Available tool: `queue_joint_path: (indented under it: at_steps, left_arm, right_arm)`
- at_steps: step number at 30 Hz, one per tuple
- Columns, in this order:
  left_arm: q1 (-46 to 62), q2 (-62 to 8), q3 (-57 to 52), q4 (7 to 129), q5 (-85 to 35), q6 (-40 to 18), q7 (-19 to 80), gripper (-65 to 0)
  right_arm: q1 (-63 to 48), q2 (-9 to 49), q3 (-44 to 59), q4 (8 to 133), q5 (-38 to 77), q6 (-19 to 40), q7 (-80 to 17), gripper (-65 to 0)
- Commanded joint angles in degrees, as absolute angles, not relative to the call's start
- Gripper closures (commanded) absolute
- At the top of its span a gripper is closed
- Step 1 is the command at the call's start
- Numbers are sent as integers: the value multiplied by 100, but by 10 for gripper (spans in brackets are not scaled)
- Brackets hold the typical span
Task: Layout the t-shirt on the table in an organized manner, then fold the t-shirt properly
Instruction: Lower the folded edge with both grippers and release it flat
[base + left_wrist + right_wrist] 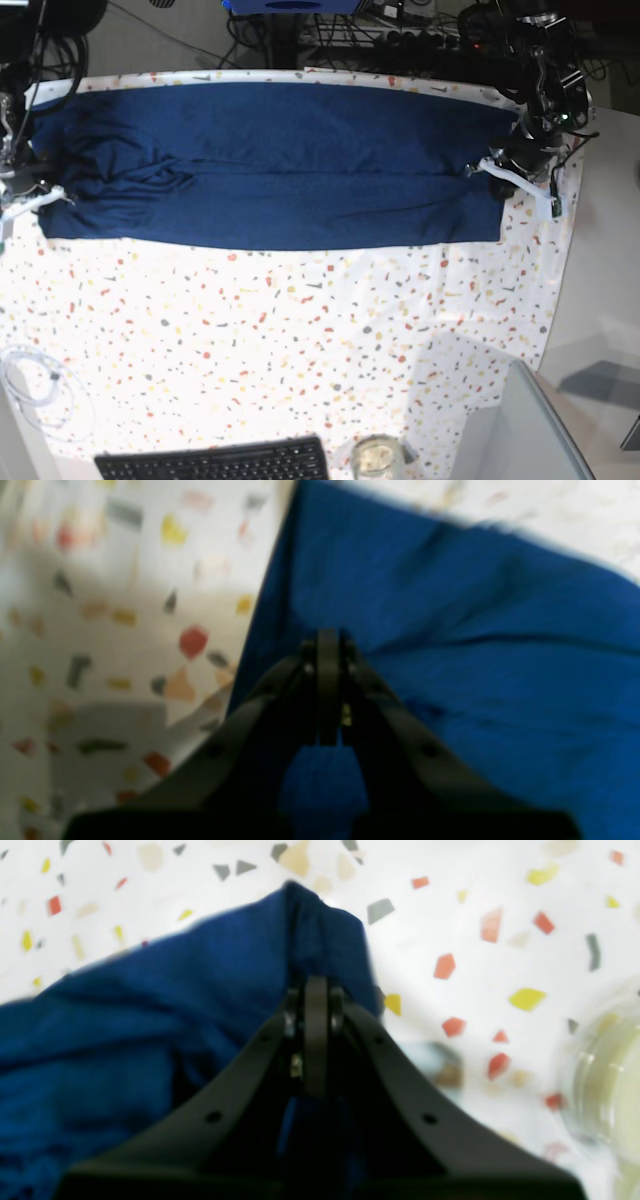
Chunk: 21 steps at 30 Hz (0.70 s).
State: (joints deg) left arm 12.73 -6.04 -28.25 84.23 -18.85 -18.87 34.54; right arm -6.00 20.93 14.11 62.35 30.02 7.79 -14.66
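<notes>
Keyboard (215, 462) only in base view, wrist views show jaws pinching t-shirt (270, 165)

We identify the setting as a robotics lab or test bench rather than a home. The worktop (300, 340) carries a speckled white cover and stands on a plain grey floor. Behind its far edge we see bundled black cables (420, 35) and a power strip with equipment. Two robot arms are mounted at the worktop ends, one at the base view's right (540, 70) and one at its left (15, 120). A black keyboard (215, 462) lies at the near edge, a coiled white cable (35, 385) lies at the near left, and a clear round container (375, 458) stands beside the keyboard.
</notes>
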Motion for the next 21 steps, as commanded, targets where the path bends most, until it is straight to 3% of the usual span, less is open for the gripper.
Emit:
queue_joint_path:
  at_steps: [1, 7, 13, 14, 17, 18, 20, 21]
  left_arm:
    - [1323, -673, -2844, 8778, -1956, -1912, 3336, 0]
    - [1525, -664, -3354, 9895, -1965, -2053, 3960, 0]
    - [1490, -725, -4435, 9657, -2466, -3486, 4277, 0]
    - [1490, -796, -4532, 9525, -2554, -3635, 4277, -56]
    - [1490, -963, -4585, 9015, -2791, -3960, 4268, -406]
    - [1481, -1007, -4585, 8840, -2844, -4000, 4259, -489]
    - [1429, -1068, -4585, 8514, -2932, -4000, 4242, -558]
    - [1341, -1077, -4585, 8321, -2923, -4000, 4145, -553]
  right_arm:
    - [-620, 2202, 1508, 6642, 3073, 813, -1305, 0]
    - [-1279, 1851, 2193, 8259, 3064, 813, -1341, 0]
    - [-1587, 1824, 2202, 8585, 3064, 813, -1349, 0]
    - [-1596, 1815, 2202, 8585, 3055, 813, -1349, 0]
    - [-1701, 1745, 2202, 8585, 3055, 813, -1349, 0]
    - [-1701, 1745, 2202, 8585, 3055, 813, -1349, 0]
    - [-1710, 1745, 2193, 8585, 3055, 813, -1349, 0]
    - [-1710, 1736, 2176, 8585, 3055, 813, -1349, 0]
